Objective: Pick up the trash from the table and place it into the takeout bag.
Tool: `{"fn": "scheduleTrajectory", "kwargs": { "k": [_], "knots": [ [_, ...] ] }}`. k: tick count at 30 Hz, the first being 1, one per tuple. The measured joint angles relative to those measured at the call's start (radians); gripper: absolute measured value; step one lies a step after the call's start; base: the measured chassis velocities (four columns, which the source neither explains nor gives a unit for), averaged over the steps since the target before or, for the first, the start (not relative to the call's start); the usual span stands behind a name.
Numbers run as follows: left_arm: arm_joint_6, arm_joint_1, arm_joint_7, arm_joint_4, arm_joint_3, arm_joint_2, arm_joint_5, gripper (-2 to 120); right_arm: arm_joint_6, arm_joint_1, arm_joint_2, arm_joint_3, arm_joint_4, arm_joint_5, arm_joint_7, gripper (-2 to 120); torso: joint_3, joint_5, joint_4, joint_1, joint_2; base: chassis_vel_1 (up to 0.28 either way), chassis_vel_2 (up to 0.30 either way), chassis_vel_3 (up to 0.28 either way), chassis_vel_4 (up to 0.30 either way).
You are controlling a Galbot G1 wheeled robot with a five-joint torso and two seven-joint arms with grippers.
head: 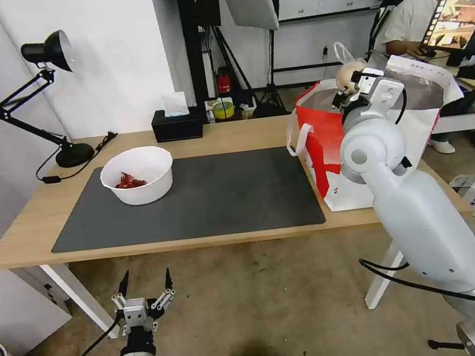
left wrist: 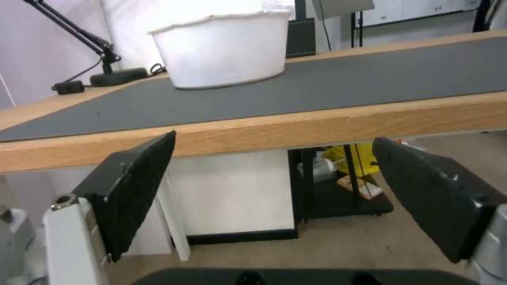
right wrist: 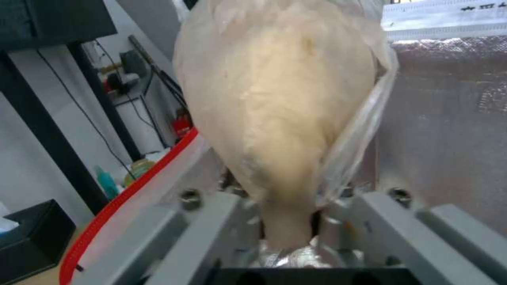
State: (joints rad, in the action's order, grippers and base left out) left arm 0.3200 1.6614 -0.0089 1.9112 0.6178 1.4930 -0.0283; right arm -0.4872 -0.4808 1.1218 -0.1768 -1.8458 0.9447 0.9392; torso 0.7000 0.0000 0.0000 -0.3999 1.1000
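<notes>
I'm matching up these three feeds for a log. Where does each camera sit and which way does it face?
Head: high, facing down at the table; both arms show.
Left wrist: in front of the table edge, facing the white bowl; left gripper open.
Right wrist: over the takeout bag; right gripper clamps the knotted bag.
Shared: the bowl, head and left wrist.

A: How many pieces of trash?
B: Two: one white bowl of red scraps (head: pixel 137 176) and one knotted clear bag with a beige lump (head: pixel 348 73).
A: Bags and mats?
B: One takeout bag (head: pixel 326 150), one dark grey mat (head: pixel 223 203).
A: What else?
B: One desk lamp (head: pixel 46 97), one black tissue box (head: pixel 177 125), two grippers: left (head: pixel 145 282), right (head: pixel 348 95).
</notes>
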Motion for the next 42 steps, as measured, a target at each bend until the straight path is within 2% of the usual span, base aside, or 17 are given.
{"fn": "scheduleTrajectory", "kwargs": {
  "k": [2,3,6,7,9,10,22,27,29,30,33,34,36,37,39,40,42],
  "knots": [
    [0.0,-0.001,0.0,0.0,-0.002,0.002,-0.002,100,0.0,-0.005,-0.005,-0.005,-0.003,0.001,-0.003,24,0.0,0.0,0.0,0.0,0.0,0.0,0.0,0.0,0.0],
    [0.0,-0.001,0.0,0.0,-0.002,0.002,-0.002,100,0.0,-0.005,-0.005,-0.005,-0.003,0.001,-0.003,24,0.0,0.0,0.0,0.0,0.0,0.0,0.0,0.0,0.0],
    [0.0,-0.002,0.0,-0.001,-0.004,0.004,-0.005,100,0.0,-0.012,-0.012,-0.012,-0.008,0.002,-0.006,39,0.0,0.0001,0.0,0.0,0.0,0.0,0.0,0.0,0.0],
    [0.0,-0.002,0.0,-0.001,-0.004,0.004,-0.005,100,0.0,-0.012,-0.012,-0.012,-0.008,0.002,-0.006,39,0.0,0.0001,0.0,0.0,0.0,0.0,0.0,0.0,0.0],
    [0.0,-0.002,0.0,-0.002,-0.005,0.005,-0.007,100,0.001,-0.017,-0.015,-0.017,-0.012,0.002,-0.007,51,0.0,0.0,0.0,0.0,0.0,0.0,0.0,0.0,0.0],
    [0.0,-0.002,0.0,-0.002,-0.005,0.005,-0.007,100,0.001,-0.017,-0.015,-0.017,-0.012,0.002,-0.007,51,0.0,0.0,0.0,0.0,0.0,0.0,0.0,0.0,0.0],
    [0.0,-0.008,0.0,-0.011,-0.01,0.006,-0.009,100,0.002,-0.025,-0.026,-0.033,-0.012,-0.003,-0.008,96,0.0,0.0,0.0,0.0,0.0,0.0,0.0,0.0,0.0],
    [0.0,-0.011,0.0,-0.013,-0.012,0.006,-0.01,100,0.047,-0.018,-0.027,-0.037,-0.01,-0.017,-0.045,98,0.0,0.0,-0.0001,0.0,0.0,0.0,0.0,0.0,0.0],
    [0.0,-0.012,0.0,-0.015,-0.012,0.006,-0.01,100,0.148,-0.017,-0.03,-0.04,-0.025,-0.014,-0.144,98,0.0,0.0001,0.0,0.0,0.0,0.0,0.0,0.0,0.0],
    [0.0,-0.012,0.0,-0.015,-0.012,0.006,-0.01,100,0.148,-0.017,-0.03,-0.04,-0.025,-0.014,-0.144,98,0.0,0.0001,0.0,0.0,0.0,0.0,0.0,0.0,0.0],
    [0.0,-0.012,-0.001,-0.015,-0.012,0.006,-0.01,100,0.271,-0.035,-0.046,-0.046,-0.072,0.005,-0.365,100,0.0,-0.0002,0.0,0.0,0.0,0.0,0.0,0.0,0.0],
    [0.0,-0.012,-0.001,-0.015,-0.012,0.006,-0.01,100,0.271,-0.035,-0.046,-0.046,-0.072,0.005,-0.365,100,0.0,-0.0002,0.0,0.0,0.0,0.0,0.0,0.0,0.0],
    [0.0,-0.013,-0.001,-0.015,-0.013,0.006,-0.01,100,0.332,-0.057,-0.064,-0.04,-0.104,0.011,-0.492,100,0.0,-0.0002,0.0,0.0,0.0,0.0,0.0,0.0,0.0],
    [0.0,-0.013,-0.001,-0.015,-0.013,0.006,-0.01,100,0.332,-0.057,-0.064,-0.04,-0.104,0.011,-0.492,100,0.0,-0.0002,0.0,0.0,0.0,0.0,0.0,0.0,0.0],
    [0.0,-0.013,-0.001,-0.015,-0.013,0.007,-0.01,100,0.387,-0.095,-0.092,-0.03,-0.14,0.009,-0.628,100,0.0,0.0001,0.0,0.0,0.0,0.0,0.0,0.0,0.0],
    [0.0,-0.013,-0.001,-0.015,-0.013,0.007,-0.01,100,0.387,-0.095,-0.092,-0.03,-0.14,0.009,-0.628,100,0.0,0.0001,0.0,0.0,0.0,0.0,0.0,0.0,0.0],
    [0.0,-0.012,-0.001,-0.013,-0.012,0.007,-0.011,100,0.416,-0.151,-0.133,-0.021,-0.184,-0.011,-0.719,100,0.0,0.0,0.0002,0.0,0.0,0.0,0.0,0.0,0.0]
  ]
}}
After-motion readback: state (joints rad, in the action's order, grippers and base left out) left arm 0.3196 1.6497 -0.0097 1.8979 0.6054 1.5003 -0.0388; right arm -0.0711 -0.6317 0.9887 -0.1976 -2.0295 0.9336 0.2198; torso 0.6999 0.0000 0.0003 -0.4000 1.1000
